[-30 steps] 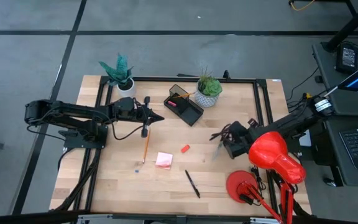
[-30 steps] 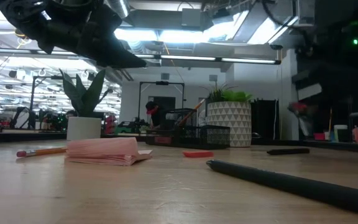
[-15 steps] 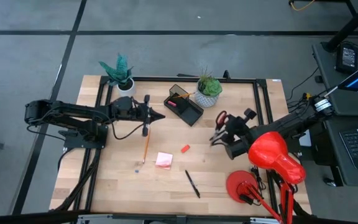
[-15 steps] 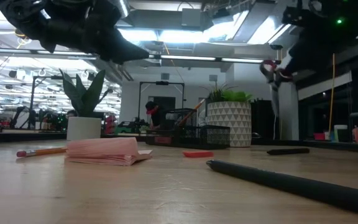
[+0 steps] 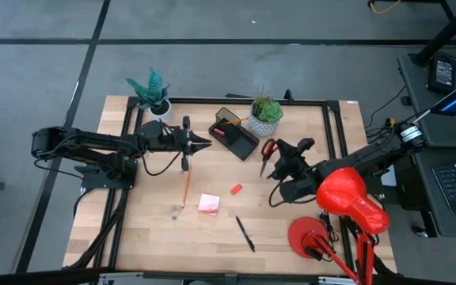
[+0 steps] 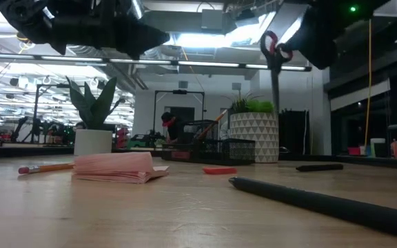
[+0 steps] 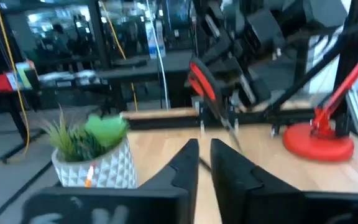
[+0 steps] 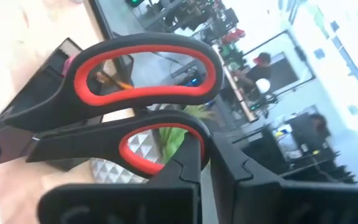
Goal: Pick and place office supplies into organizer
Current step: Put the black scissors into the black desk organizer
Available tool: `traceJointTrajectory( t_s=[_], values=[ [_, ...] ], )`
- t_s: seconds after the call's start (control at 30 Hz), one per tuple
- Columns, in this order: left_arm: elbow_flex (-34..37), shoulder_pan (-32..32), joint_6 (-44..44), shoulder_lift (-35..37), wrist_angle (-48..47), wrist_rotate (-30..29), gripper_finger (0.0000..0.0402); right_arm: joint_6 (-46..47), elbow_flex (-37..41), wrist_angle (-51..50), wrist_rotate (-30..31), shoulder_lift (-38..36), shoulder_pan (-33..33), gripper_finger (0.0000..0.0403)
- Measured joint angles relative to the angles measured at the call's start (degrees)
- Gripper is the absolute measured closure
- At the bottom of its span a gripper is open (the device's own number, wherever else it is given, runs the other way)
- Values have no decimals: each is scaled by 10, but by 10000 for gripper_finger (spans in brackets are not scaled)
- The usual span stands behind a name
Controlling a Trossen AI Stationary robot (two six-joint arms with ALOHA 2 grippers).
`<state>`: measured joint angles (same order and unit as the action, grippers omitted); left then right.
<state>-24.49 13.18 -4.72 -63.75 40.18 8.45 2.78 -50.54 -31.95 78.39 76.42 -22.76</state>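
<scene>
1. The red-handled scissors (image 5: 267,153) hang in the air in the right tool (image 5: 282,164), just beside the organizer (image 5: 233,132) and the spiky plant pot (image 5: 264,119); the low view shows them blades down, well above the worktop.
2. The right tool is closed on the scissors at the handle loops (image 8: 143,74), its fingers pinching the plastic near the lower loop.
3. The scissors look stiff and fairly light, with the weight in the metal blades; held by the handle end they could swing or pivot, and smooth plastic may slip, so a firm pinch close to the loops seems wise.
4. The organizer is a small black tray that probably slides easily if the blades knock its wall.
5. The left tool (image 5: 199,143) hovers over the worktop on the organizer's other side, its fingers close together with only a narrow gap and nothing between them.
6. On the bare wooden worktop (image 5: 307,245) lie the pencil (image 5: 185,188), the pink sticky-note pad (image 5: 208,203), a red eraser (image 5: 236,188) and a black pen (image 5: 245,234).
7. Beyond is a lit workshop with racks and gear.
</scene>
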Motion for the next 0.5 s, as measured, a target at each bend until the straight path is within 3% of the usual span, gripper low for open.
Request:
traceJointTrajectory(
  t_s=[0.27, 0.5],
  values=[
    [-33, -18, -8, -15, 4, -4, 279, -171, 0, 132, 2, 0, 37, 391],
    [-98, -42, -3, -101, 3, -60, 240, -264, 0, 203, 2, 0, 66, 391]
  ],
)
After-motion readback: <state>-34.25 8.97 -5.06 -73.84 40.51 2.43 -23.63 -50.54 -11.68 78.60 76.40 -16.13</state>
